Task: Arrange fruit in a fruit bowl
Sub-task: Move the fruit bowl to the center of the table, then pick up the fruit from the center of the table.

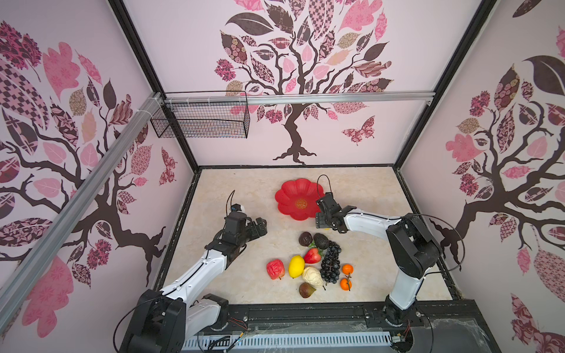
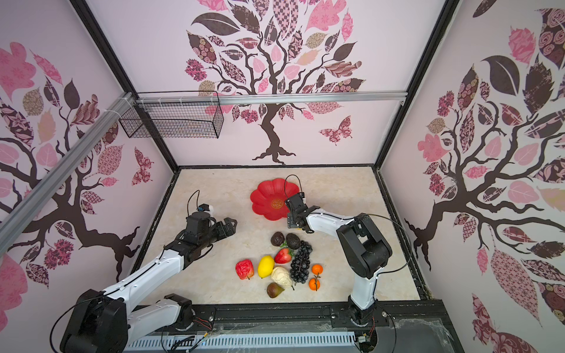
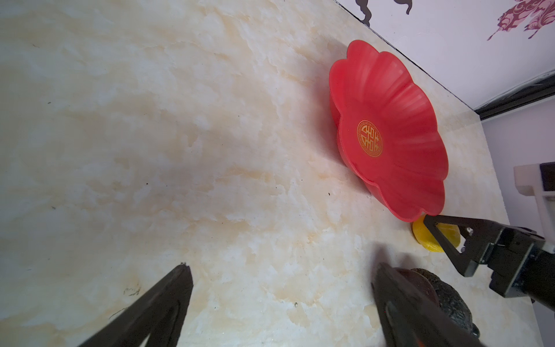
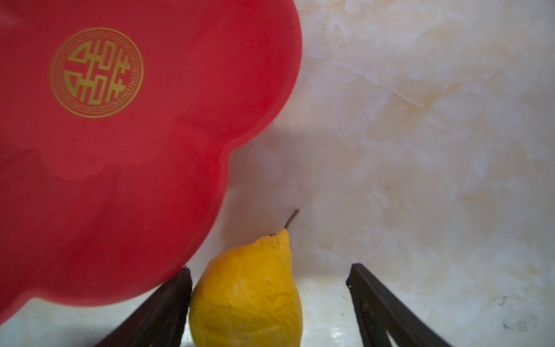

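Right wrist, right pincer spread around pear

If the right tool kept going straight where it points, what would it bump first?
Probably the yellow pear: it sits between the open jaws of the right tool, near one finger. The red bowl is off to one side.

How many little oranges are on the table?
2. The far orange sits beside the grape bunch; the near orange lies just below it in both top views. No others show.
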Available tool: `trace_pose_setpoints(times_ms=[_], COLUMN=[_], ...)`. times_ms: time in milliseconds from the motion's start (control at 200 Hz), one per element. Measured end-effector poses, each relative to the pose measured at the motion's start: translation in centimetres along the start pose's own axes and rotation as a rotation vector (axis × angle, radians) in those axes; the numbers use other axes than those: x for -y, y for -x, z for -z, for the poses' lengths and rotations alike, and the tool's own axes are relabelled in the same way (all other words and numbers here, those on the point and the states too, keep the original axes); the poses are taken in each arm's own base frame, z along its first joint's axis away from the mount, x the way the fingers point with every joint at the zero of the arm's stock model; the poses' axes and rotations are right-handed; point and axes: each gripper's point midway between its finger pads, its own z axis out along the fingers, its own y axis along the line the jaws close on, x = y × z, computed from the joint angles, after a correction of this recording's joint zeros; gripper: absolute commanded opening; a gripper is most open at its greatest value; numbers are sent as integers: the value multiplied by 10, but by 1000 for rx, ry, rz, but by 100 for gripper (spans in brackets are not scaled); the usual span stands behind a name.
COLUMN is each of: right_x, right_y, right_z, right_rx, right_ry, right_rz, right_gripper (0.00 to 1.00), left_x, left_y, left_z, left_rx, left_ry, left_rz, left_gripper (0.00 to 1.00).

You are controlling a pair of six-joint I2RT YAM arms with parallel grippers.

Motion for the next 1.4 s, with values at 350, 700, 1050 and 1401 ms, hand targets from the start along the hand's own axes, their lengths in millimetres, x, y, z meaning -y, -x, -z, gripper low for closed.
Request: trace_pose_setpoints(times_ms=[350, 700, 1050, 1401], right_x=[13, 14, 17, 6], right_y=[-14, -17, -20, 4], right_z=[-5, -6, -3, 39], right_rx=[-32, -37, -34, 54], right_ry=[-37, -40, -38, 90], right_rz=[-3, -7, 0, 34], right_gripper=[78, 62, 52, 51], left_x=[-1, -2, -4, 2], left_y=[0, 1, -3, -9], left_z=[0, 0, -4, -4], left_rx=[3, 6, -10, -45], left_ry=[4, 9, 16, -16], left_rz=[-5, -8, -10, 7], left_gripper=[97, 97, 97, 96])
